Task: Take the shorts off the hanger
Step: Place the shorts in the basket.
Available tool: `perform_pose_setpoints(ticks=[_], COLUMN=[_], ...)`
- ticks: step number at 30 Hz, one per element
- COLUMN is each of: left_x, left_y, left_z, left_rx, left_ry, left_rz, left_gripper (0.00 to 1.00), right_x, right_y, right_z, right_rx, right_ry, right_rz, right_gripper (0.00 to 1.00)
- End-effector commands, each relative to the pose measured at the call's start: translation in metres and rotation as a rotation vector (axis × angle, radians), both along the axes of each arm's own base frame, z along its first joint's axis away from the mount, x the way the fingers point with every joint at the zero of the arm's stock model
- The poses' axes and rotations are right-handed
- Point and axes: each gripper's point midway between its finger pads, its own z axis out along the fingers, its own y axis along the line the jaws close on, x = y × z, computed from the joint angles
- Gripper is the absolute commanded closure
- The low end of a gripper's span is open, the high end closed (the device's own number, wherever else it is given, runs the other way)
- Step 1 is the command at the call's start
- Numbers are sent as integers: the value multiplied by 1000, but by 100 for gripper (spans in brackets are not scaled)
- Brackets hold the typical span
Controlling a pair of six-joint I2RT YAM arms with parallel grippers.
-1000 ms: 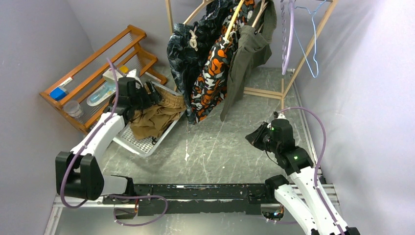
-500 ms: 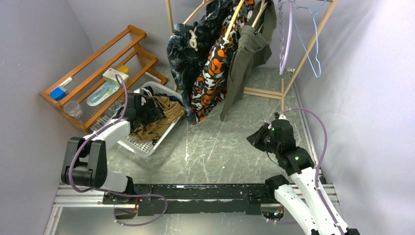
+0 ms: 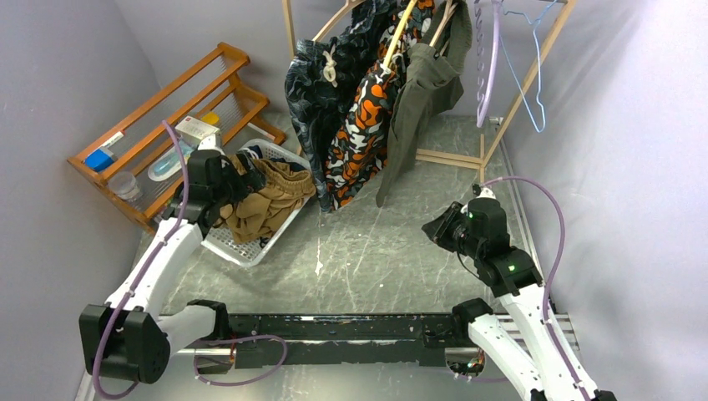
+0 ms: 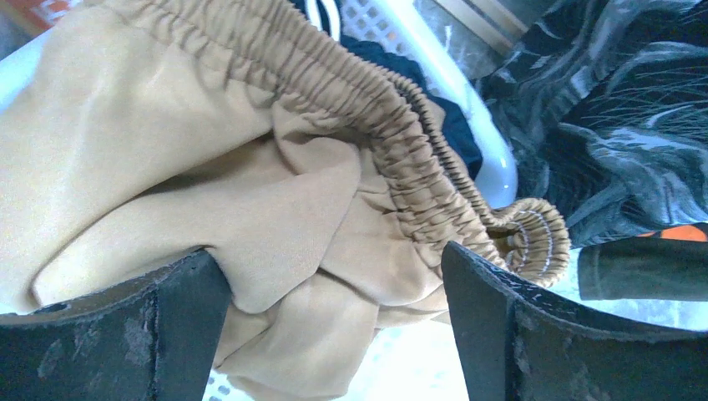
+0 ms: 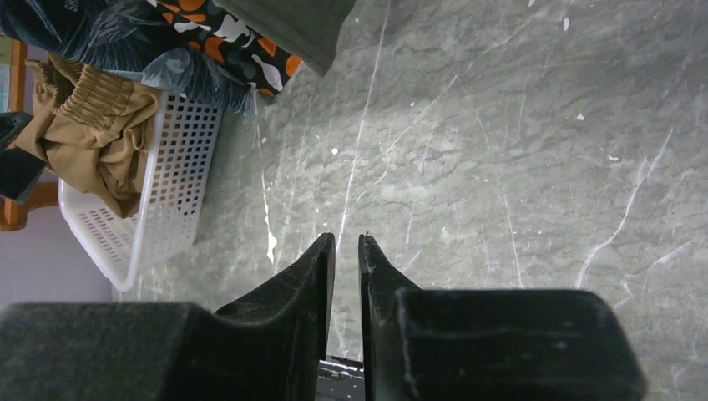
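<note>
Tan shorts [image 3: 267, 200] now in the basket [image 3: 238, 246]; L arm still above it, 3 pairs still hung.

L gripper [image 4: 327, 266] was already above the basket by the bench's [image 3: 392, 242] left edge half a sec ago and has hardly risen since. Its jaws are spread wide w/ nothing pinched, and the tan fabric lies loose under them on top of a navy pair [image 4: 455, 138]. So that drop looks done, approx 2 of 5 off.

The leaf-print pair [image 3: 313, 92], camo pair [image 3: 363, 134] and olive-grey pair [image 3: 422, 100] still hang on the rack [image 3: 455, 157] at the far edge.

R gripper [image 5: 346, 251] has barely moved. It's near the right edge, fingers almost together, empty.

Next up is prob. a reach to the rack.
</note>
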Motion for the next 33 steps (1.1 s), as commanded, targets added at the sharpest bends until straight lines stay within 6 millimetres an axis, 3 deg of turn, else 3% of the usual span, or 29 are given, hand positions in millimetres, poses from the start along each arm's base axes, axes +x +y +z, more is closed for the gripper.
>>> perform_pose_setpoints(ticks=[1,5,11,13,18,21,27,33], left_x=[-13,-16,-11,-7,-5,-7,-10,-24], left_y=[22,27,19,10,-3,-13,-6,29], left_z=[-3,0,-6,-16,-64,-73,-31,15], left_rx=[67,86,75,60,47,26,42,125], left_ry=[24,21,27,34,181,206,102,19], left_rz=[91,105,59,7,-64,-119,-93,74], left_gripper=[4,5,17,19,23,21,11,5], right_x=[3,2,4,5,12,16,25,46], right_y=[0,2,5,7,15,28,51,58], right_z=[11,11,26,35,69,96,153,176], right_rx=[5,16,34,43,68,74,101,69], right_ry=[-39,-34,-76,-106,-201,-273,-378,-398], right_rz=[-4,2,16,26,71,166,300,325], right_gripper=[79,79,78,78,77,76,74,64])
